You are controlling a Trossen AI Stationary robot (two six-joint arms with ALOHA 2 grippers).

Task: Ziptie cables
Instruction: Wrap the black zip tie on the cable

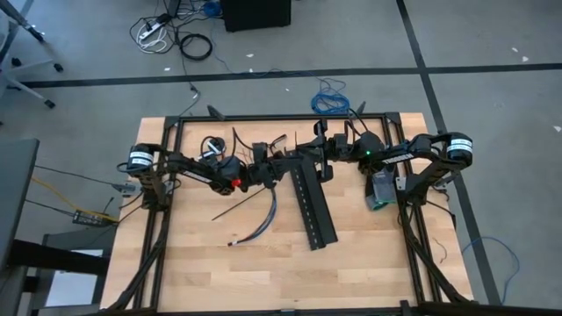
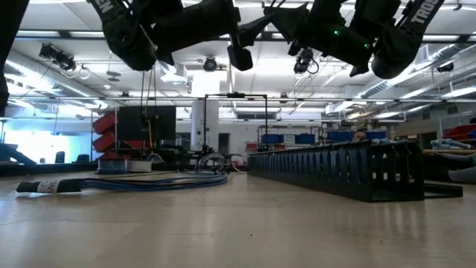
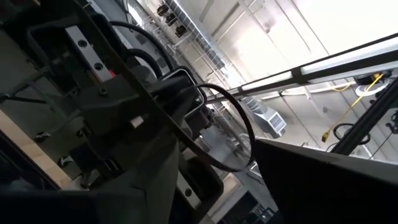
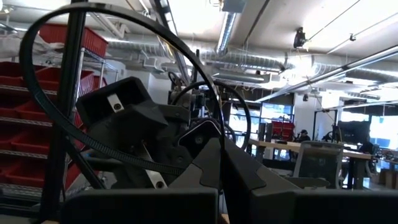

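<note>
- Pincer states: left pincer (image 1: 261,175) and right pincer (image 1: 303,161) are meeting in the air above the counter's (image 1: 211,272) middle, toward its far edge; right pincer is standing fully closed, apparently pinching a ziptie (image 4: 93,81) curved into a loop; whether the left one is gripping cannot be told.
- Cables (image 1: 256,224) are lying loose on the counter, unbound, nearer the left edge, beside the wide black perforated strips (image 1: 314,206).
- Judgement: the loop is being formed only; wrapping and tightening are remaining.

Near table half open, black perforated strips (image 1: 314,206) block centre-right; cables (image 1: 259,224) lie centre-left
</note>
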